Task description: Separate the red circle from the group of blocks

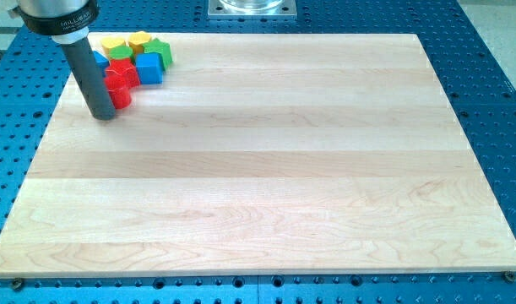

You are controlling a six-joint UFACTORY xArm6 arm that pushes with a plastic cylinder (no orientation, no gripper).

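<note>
A tight group of blocks sits at the view's top left corner of the wooden board (266, 169). The red circle (119, 89) lies at the group's lower edge, with another red block (123, 70) just above it. A blue cube (149, 68) is to their right. A green block (160, 49) and two yellow blocks (139, 40) (113, 43) form the top row. A second blue block (100, 60) is partly hidden by the rod. My tip (105, 115) rests on the board, touching or nearly touching the red circle's lower left side.
The board lies on a blue perforated table (494, 84). A metal base plate (252, 8) sits beyond the board's top edge. The group is close to the board's left and top edges.
</note>
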